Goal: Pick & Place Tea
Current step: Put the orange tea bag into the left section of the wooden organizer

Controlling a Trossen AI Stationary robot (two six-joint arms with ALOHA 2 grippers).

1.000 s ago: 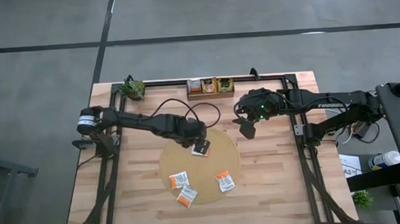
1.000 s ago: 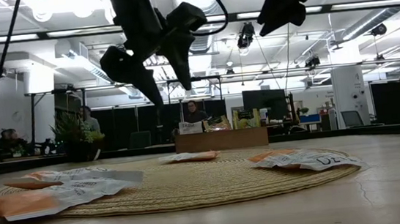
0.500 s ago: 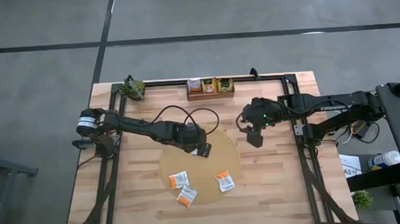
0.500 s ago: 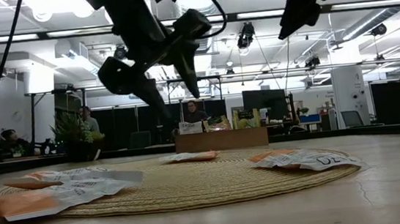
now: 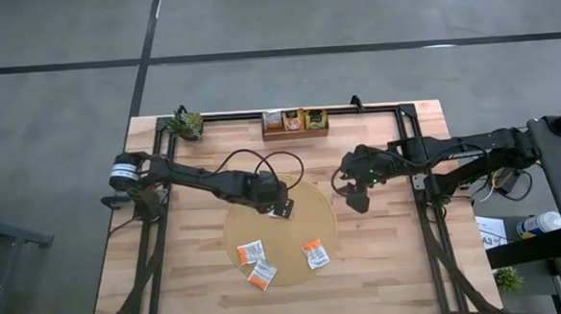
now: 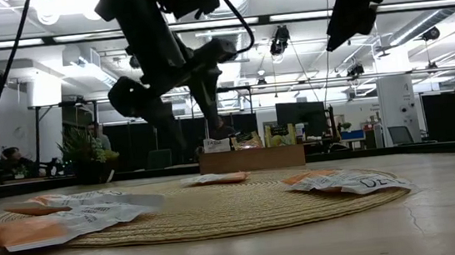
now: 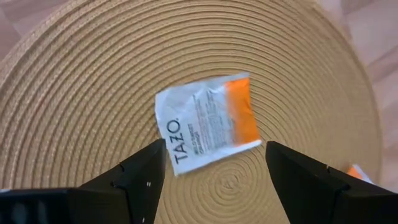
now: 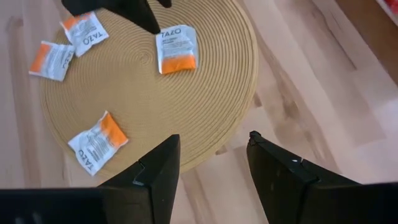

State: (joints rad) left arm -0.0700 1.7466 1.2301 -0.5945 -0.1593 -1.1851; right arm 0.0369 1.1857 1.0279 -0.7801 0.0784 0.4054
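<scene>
A white-and-orange tea sachet (image 7: pixel 208 122) lies flat on the round woven mat (image 5: pixel 294 235), in its far part. My left gripper (image 7: pixel 214 174) hangs open just above it, fingers slanting down on either side, touching nothing. Three more sachets (image 5: pixel 252 252) (image 5: pixel 262 273) (image 5: pixel 315 253) lie flat on the mat's near half. My right gripper (image 8: pixel 214 165) stands open and higher up, over the bare wood by the mat's right rim, with nothing between its fingers.
A small wooden compartment tray (image 5: pixel 295 122) holding sachets stands at the table's far edge, and a small potted plant (image 5: pixel 187 123) at the far left corner. Black frame rails (image 5: pixel 412 184) run along both sides. Bare wood lies around the mat.
My left gripper has sunk toward the sachet on the mat's far part, turning a little, and stays open. My right gripper has moved from the tray side toward the table's near edge, to the mat's right rim. No sachet has moved.
</scene>
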